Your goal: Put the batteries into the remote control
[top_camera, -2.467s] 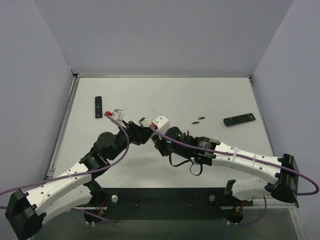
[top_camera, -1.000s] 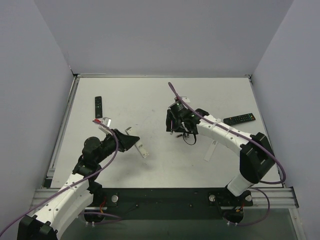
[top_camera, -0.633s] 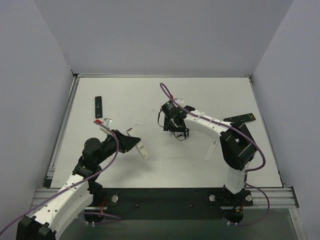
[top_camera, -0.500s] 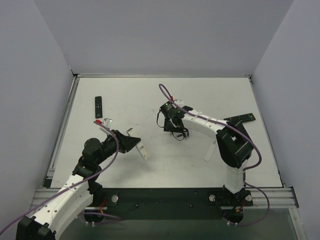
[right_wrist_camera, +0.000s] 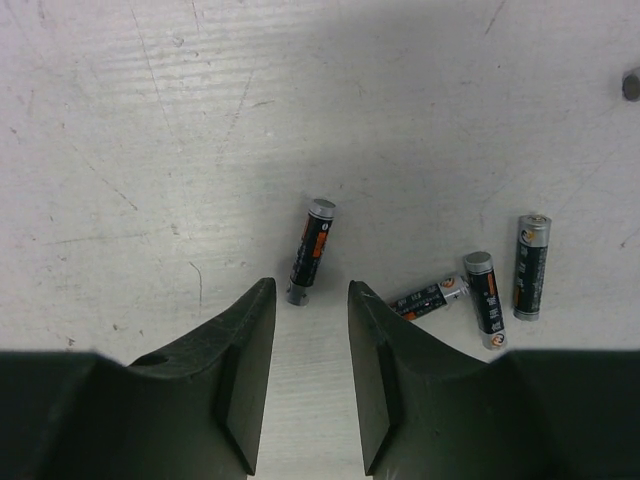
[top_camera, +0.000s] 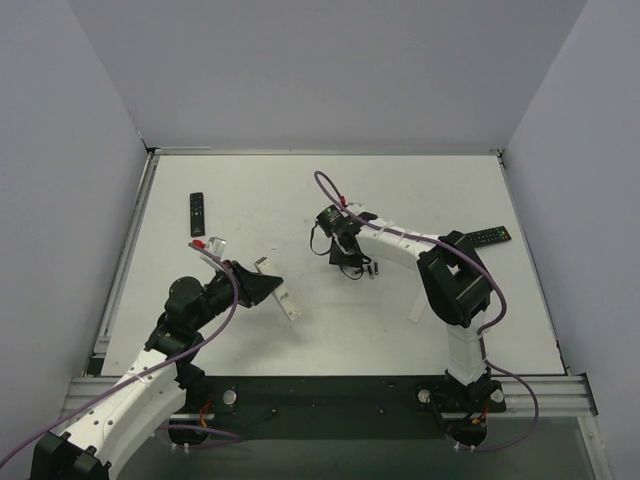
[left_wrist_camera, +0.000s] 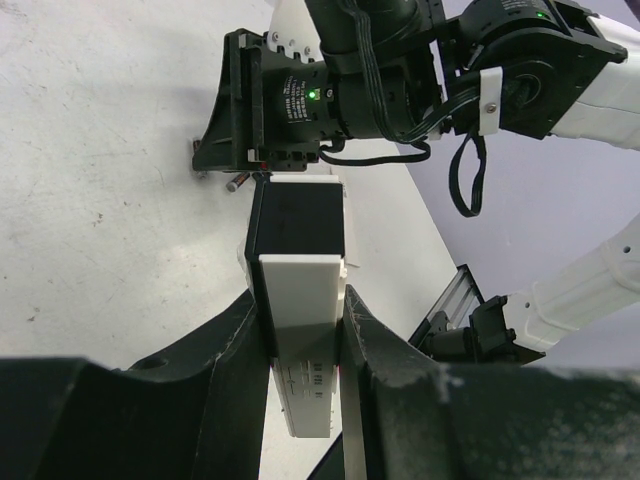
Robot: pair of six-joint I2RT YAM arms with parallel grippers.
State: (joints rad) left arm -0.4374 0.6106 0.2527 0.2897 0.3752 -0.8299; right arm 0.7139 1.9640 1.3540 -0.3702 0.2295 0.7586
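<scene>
Five batteries point(right_wrist_camera: 309, 250): all lie loose on the table point(top_camera: 300, 190) below the right tool. One lies alone and three are clustered just to one side of it, with another farther off.
Right tool point(right_wrist_camera: 308, 290): lowered close to the table with its jaws parted. The near end of the lone battery sits between the fingertips point(right_wrist_camera: 262, 300), and neither one visibly presses it. Nothing is grasped.
Left tool point(left_wrist_camera: 303, 320): clenched on the long sides of the white remote point(left_wrist_camera: 297, 290), which it holds tilted off the table.
White remote, direction: its far end points toward the right tool and the batteries.
Compartment: a dark section point(left_wrist_camera: 297, 222) fills the far end of the white remote. I cannot tell whether anything lies in it.
Black remotes point(top_camera: 197, 213): two lie flat on the table. One is at the far left and the other point(top_camera: 490, 236) is at the right, partly behind the right arm. Both are well apart from the batteries.
White strip point(top_camera: 417, 308): flat on the table beside the right arm.
Change over the last second: the right arm's elbow has swung in toward the middle and its wrist has shifted slightly left. Its jaws have drawn closer together. The left arm and the white remote have kept their place.
Change since the earliest view: both tools then met mid-table, and now they stand well apart.
</scene>
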